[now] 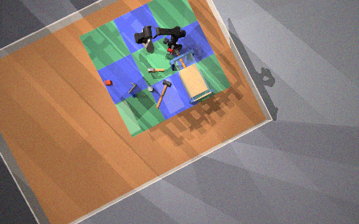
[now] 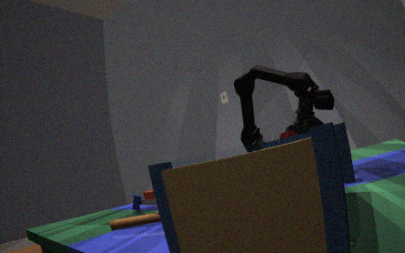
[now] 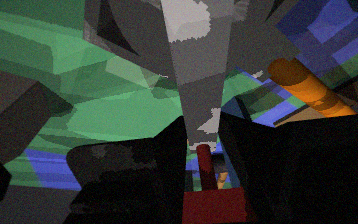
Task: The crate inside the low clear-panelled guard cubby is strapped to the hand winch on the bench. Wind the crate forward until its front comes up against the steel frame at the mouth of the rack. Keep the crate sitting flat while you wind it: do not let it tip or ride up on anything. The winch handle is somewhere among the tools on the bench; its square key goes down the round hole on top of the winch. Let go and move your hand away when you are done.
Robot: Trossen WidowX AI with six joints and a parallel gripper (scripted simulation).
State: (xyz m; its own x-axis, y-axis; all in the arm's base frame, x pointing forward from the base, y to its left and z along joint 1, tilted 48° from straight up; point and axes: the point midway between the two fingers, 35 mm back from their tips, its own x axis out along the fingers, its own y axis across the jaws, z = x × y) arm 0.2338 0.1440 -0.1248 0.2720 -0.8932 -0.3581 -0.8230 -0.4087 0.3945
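Gripper [image 3: 200, 150] is clamped on the winch handle [image 3: 207, 167], whose grey steel part is between the jaws, with the red grip sticking out to the side. The crate [image 1: 194, 81] lies beyond it inside the rack [image 1: 180, 60], long axis pointing at the winch. No readable writing anywhere

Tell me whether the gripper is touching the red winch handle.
Touching. In the wrist view the gripper is shut on the red handle: both dark fingers press its shaft, no gap.
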